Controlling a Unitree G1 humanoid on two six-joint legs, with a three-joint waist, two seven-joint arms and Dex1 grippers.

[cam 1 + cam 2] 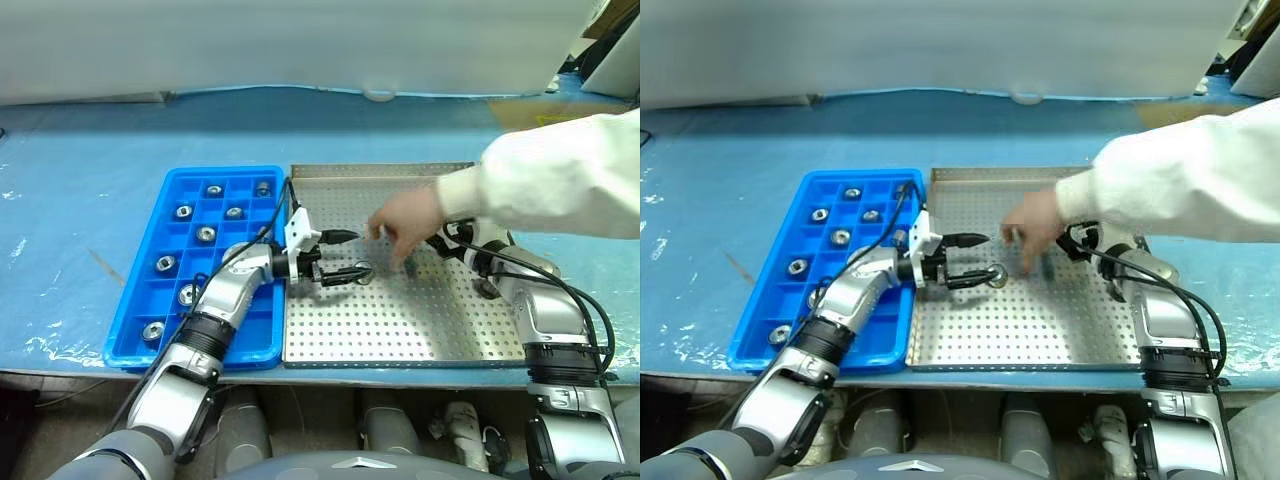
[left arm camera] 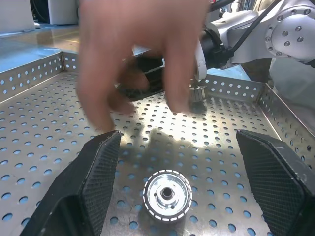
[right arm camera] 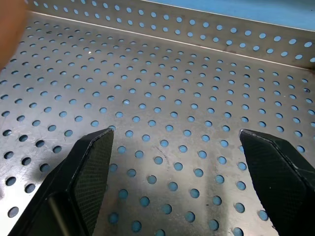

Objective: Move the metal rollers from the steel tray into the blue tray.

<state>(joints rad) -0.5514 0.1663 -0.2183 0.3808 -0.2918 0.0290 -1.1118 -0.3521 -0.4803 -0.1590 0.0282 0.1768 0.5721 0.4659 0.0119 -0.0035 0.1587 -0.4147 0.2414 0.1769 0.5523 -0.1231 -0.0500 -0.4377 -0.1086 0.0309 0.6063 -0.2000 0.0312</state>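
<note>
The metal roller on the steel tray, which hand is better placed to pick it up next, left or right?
Left. The left hand is open with a metal roller lying on the steel tray between its fingers. The right hand is open over bare tray, and a person's hand reaches in beside it.

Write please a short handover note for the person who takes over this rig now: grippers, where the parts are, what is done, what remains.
Left gripper: open, fingers either side of one metal roller lying on the steel tray, not gripped.
Right gripper: open, nothing between its fingers, over bare steel tray.
A person's hand reaches into the steel tray; another roller lies near it.
Done: at least nine rollers sit in the blue tray.
Left: at least these two rollers.
</note>
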